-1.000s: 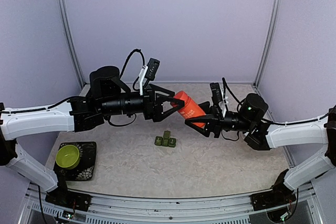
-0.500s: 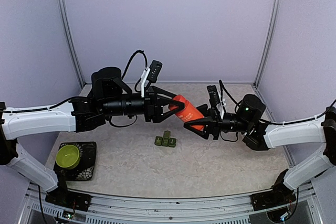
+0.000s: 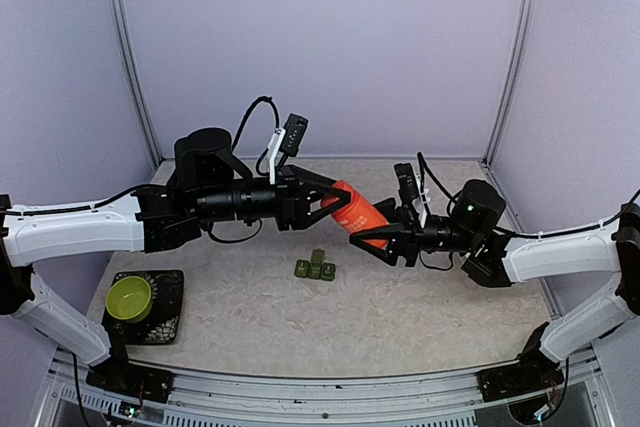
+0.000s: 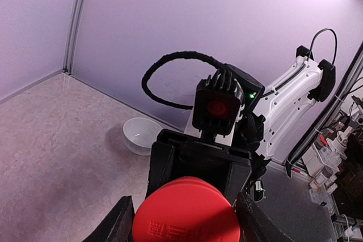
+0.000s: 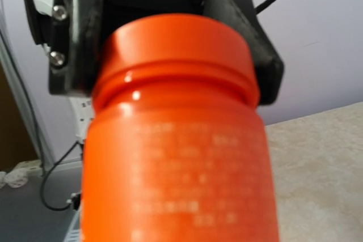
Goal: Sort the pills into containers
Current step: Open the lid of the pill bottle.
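Between the fingers of the left gripper (image 3: 338, 199) sits the cap (image 4: 184, 213) of an orange bottle (image 3: 360, 209). The two black fingers (image 4: 122, 222) are about half open and press the cap's sides. The right gripper (image 3: 372, 235) clamps the bottle's other end at a similar width, so the bottle hangs tilted in the air between both arms, cap end higher.

Below it lies the pill box (image 3: 315, 268), three dark green cells in a row, resting on the table (image 3: 400, 317) just under the bottle and well clear of both sets of fingers.

The table is beige and mottled, closed in by pale lavender walls (image 3: 320, 37) with metal posts at the back corners.

Only the overhead view shows the pill box, and a lime-green bowl (image 3: 129, 297) on a black tray (image 3: 165, 322) at the near left. Only the left wrist view shows a white bowl (image 4: 142, 134) by the wall. The right wrist view shows blurred print on the bottle's side, which fills the picture.
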You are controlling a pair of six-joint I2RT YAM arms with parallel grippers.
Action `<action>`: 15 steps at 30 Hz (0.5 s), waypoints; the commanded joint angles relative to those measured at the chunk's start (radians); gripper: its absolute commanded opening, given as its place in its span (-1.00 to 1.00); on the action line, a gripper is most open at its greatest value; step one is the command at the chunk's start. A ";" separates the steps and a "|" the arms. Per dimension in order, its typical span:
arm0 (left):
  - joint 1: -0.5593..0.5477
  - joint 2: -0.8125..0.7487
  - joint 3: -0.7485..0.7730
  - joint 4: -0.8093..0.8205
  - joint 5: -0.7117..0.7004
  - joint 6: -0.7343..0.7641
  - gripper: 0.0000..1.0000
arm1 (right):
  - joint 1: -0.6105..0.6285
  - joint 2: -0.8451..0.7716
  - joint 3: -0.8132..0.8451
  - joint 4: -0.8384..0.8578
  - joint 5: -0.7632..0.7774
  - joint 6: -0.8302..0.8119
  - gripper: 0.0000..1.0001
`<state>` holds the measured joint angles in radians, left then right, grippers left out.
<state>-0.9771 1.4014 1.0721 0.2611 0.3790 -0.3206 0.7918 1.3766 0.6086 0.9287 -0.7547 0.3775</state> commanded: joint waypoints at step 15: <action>0.011 -0.040 0.043 -0.143 -0.283 -0.302 -0.21 | 0.007 -0.090 -0.049 -0.101 0.209 -0.223 -0.91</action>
<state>-0.9913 1.3983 1.0836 0.1673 0.1867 -0.5472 0.7956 1.3399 0.5789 0.8352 -0.6060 0.2279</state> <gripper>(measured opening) 0.532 0.527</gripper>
